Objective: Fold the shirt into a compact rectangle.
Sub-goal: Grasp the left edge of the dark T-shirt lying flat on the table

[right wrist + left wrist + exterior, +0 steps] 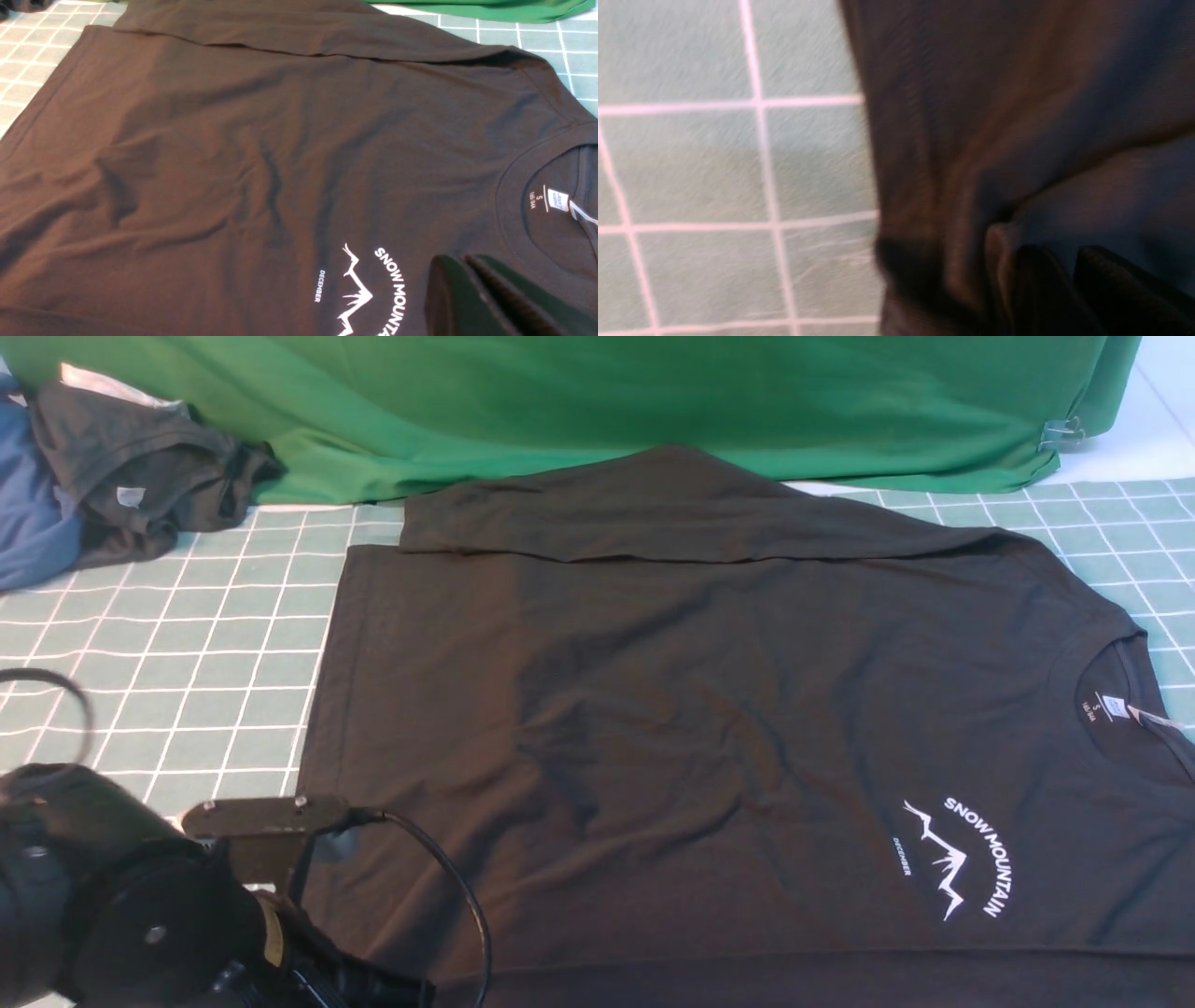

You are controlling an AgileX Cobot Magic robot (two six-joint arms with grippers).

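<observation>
Looks like a robot lab bench: a gridded teal mat (691, 163) lies right beside the left gripper (1069, 284), a clipped-up green backdrop cloth (560, 401) drapes well beyond it, and spare garments (121, 476) are heaped there too.

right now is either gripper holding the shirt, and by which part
Right gripper is shut over the shirt with no cloth in it. Left gripper sits at the shirt's hem, but the blur hides whether it grips.
</observation>
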